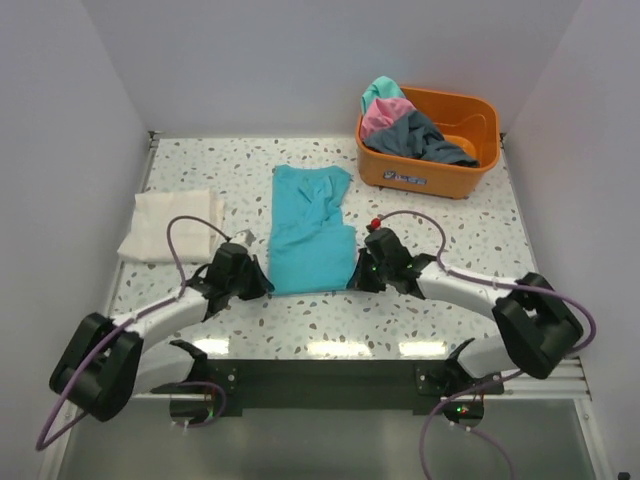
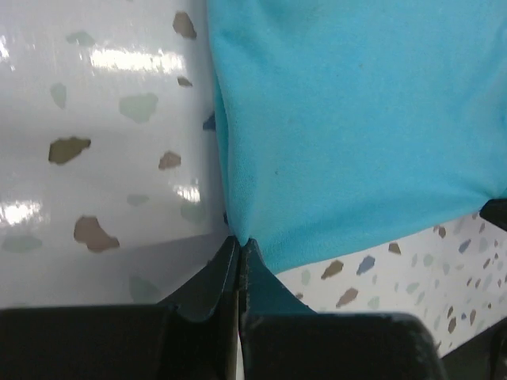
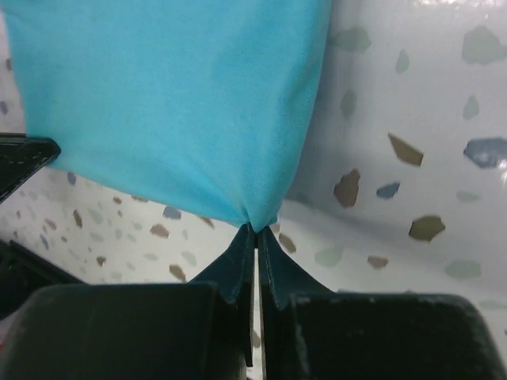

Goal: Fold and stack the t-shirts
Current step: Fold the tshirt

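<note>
Top external shows teal t-shirt (image 1: 310, 245) folded lengthwise, rumpled at far end.

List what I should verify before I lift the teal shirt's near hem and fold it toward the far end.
1. Left gripper on near-left corner: ok, jaws shut on the teal shirt.
2. Right gripper on near-right corner: ok, jaws shut on cloth.
3. Shirt narrowed to a long strip: ok, far end rumpled.
4. Orange tub out of fold path: ok, stands apart, far right.
5. Cream-white shirt folded as stack base: ok, lies apart at left.
6. Every layer caught in each pinch: cannot tell.
</note>
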You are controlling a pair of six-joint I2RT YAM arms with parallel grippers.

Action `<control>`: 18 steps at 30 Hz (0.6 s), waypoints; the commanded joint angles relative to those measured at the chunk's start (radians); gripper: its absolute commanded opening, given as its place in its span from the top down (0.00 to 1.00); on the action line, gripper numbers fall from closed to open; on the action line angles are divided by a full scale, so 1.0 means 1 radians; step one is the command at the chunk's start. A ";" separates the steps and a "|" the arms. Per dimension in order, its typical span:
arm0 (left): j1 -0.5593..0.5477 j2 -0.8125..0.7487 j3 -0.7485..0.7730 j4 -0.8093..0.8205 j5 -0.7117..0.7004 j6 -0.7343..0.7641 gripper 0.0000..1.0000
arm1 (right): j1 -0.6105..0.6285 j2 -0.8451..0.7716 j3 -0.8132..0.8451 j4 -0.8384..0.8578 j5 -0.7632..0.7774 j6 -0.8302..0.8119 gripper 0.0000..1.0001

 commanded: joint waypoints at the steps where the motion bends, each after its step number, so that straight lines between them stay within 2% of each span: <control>1: -0.035 -0.181 -0.055 -0.160 0.035 0.020 1.00 | 0.017 -0.171 -0.056 -0.085 -0.072 -0.016 1.00; 5: -0.123 -0.468 -0.063 -0.320 0.098 -0.032 1.00 | 0.069 -0.399 -0.124 -0.172 -0.164 0.015 1.00; 6: -0.135 -0.505 -0.054 -0.393 0.101 -0.054 1.00 | 0.083 -0.429 -0.144 -0.180 -0.193 0.035 1.00; 9: -0.149 -0.606 -0.007 -0.475 0.116 -0.080 1.00 | 0.085 -0.515 -0.153 -0.189 -0.222 0.056 1.00; 14: -0.149 -0.605 0.111 -0.477 0.065 -0.098 1.00 | 0.080 -0.515 -0.057 -0.198 -0.209 0.030 1.00; 18: -0.146 -0.501 0.208 -0.464 -0.089 -0.089 1.00 | 0.002 -0.423 0.083 -0.198 -0.241 -0.028 1.00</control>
